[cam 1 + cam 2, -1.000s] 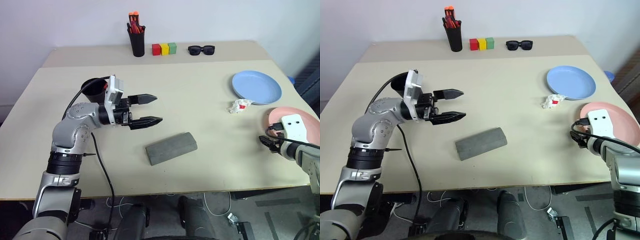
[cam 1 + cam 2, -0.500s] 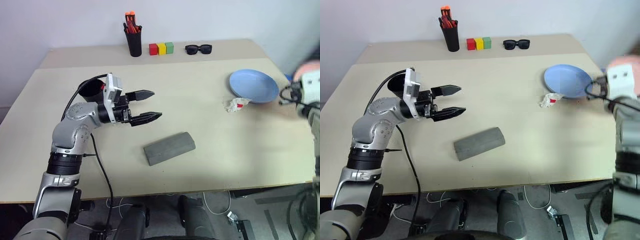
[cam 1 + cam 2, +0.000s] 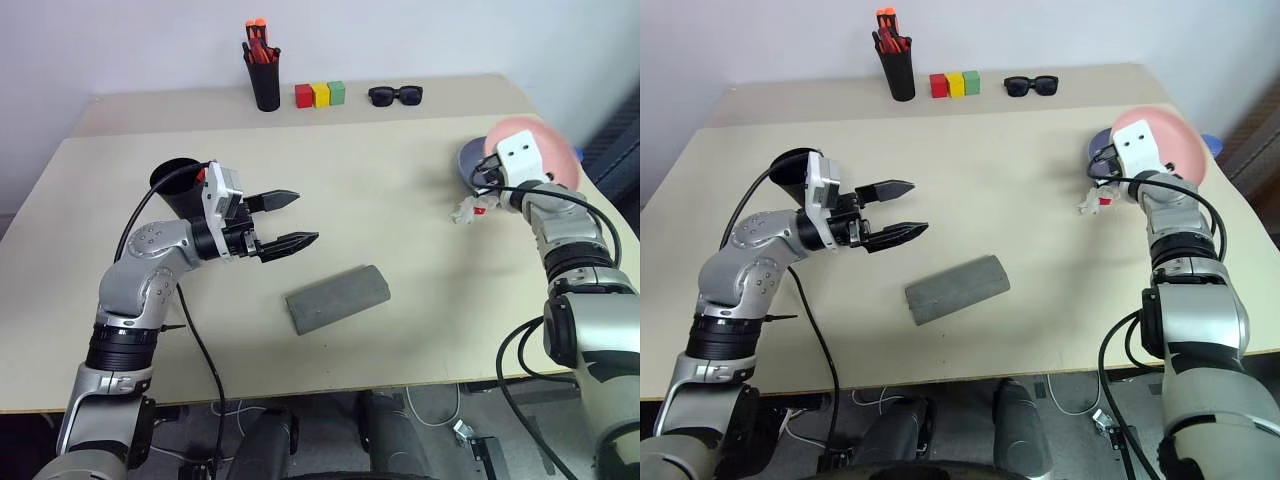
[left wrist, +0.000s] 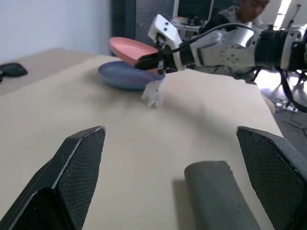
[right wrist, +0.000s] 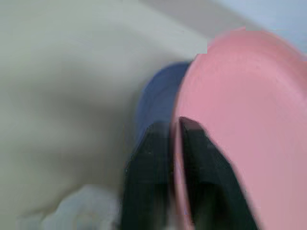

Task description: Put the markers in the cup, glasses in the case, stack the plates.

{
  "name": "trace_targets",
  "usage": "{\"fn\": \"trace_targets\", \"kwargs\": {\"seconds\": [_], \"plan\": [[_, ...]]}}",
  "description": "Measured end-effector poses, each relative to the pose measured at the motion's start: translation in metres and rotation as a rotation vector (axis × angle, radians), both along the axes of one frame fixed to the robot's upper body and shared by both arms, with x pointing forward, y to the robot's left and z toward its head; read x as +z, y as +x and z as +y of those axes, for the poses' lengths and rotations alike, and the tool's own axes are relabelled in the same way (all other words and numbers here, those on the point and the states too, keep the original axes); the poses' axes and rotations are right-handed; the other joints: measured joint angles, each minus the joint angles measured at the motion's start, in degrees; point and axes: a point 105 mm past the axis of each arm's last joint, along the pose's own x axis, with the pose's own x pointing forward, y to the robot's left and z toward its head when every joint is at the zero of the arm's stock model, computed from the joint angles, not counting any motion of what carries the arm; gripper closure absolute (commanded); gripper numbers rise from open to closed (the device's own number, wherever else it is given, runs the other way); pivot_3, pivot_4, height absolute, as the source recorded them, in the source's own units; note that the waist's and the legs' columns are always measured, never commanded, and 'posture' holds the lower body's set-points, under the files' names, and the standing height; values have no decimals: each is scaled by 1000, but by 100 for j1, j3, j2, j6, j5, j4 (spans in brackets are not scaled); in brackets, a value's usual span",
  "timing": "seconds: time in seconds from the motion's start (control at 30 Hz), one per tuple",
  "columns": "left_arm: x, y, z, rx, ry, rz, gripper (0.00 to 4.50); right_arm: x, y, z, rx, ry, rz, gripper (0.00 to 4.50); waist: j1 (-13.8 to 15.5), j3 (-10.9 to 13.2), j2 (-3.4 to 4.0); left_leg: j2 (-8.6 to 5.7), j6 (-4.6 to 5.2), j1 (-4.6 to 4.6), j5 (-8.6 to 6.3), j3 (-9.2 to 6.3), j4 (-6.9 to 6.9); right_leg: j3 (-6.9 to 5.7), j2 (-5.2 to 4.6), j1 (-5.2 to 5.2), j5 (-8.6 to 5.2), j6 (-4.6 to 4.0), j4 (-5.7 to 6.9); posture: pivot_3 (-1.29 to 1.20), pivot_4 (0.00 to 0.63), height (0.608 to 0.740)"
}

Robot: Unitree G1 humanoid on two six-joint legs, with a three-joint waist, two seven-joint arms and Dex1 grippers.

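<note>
My right gripper is shut on the rim of the pink plate and holds it tilted just above the light blue plate, which lies at the table's far right, mostly covered. The grey case lies shut in the middle of the table. To its left, above the table, my left gripper hangs open and empty, pointing right. The wide black cup stands behind that wrist; a red bit shows at its rim, and I cannot tell whether it is a marker. The glasses are in plain view.
A crumpled white wrapper lies just left of the blue plate. Along the back edge stand a tall black pen cup with orange-red pens, three coloured blocks and black sunglasses. A person sits beyond the table in the left wrist view.
My right arm has lifted the pink plate off the table's near right edge and carried it forward and left to above the blue plate. The left gripper has stayed put.
</note>
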Motion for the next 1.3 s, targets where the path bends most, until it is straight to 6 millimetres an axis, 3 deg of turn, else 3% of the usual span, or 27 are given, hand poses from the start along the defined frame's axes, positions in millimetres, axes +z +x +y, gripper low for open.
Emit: {"fn": "trace_targets", "kwargs": {"seconds": [0.17,0.37,0.47,0.6,0.73,0.87,1.03,1.17,1.3], "plan": [[3,-1,-1,-1,-12,-5,0,12,2,5,27,10,-64,27,-18,0,0,1,0,7,0,0,0,0,1,0,0,0,7,0,150,740],[3,-1,-1,-2,-17,-4,0,34,3,12,94,133,-131,27,-5,0,0,0,0,4,0,0,1,0,1,0,0,0,6,0,150,740],[3,-1,-2,-5,-18,-4,0,34,-4,22,186,192,-105,27,0,0,0,1,1,6,0,-3,2,0,2,2,0,0,8,0,150,740],[3,-1,-2,-7,-19,-3,0,3,-16,32,237,227,0,27,10,0,1,0,1,3,0,-3,7,0,1,2,1,1,8,0,150,740],[2,0,-3,-15,-27,5,0,-28,-26,28,201,119,82,27,12,-1,2,-1,0,5,0,-1,9,0,1,3,1,0,11,0,150,740],[0,1,-2,-19,-30,13,0,-41,-27,18,141,62,119,27,-4,-1,2,1,0,8,0,1,8,1,1,2,0,0,12,0,150,740],[1,2,-1,-16,-29,0,0,-42,-26,16,127,34,133,2268,3,-1,2,0,0,8,0,1,10,1,1,4,0,0,12,0,150,740],[1,2,-1,-13,-29,-3,0,-36,-23,16,122,64,114,4446,4,-1,2,0,0,8,0,0,9,1,1,4,0,0,11,0,150,740],[1,2,-1,-11,-30,-3,0,-20,-18,13,108,151,35,4481,4,-1,2,0,0,7,0,0,9,1,1,3,0,0,11,0,150,740]]}}
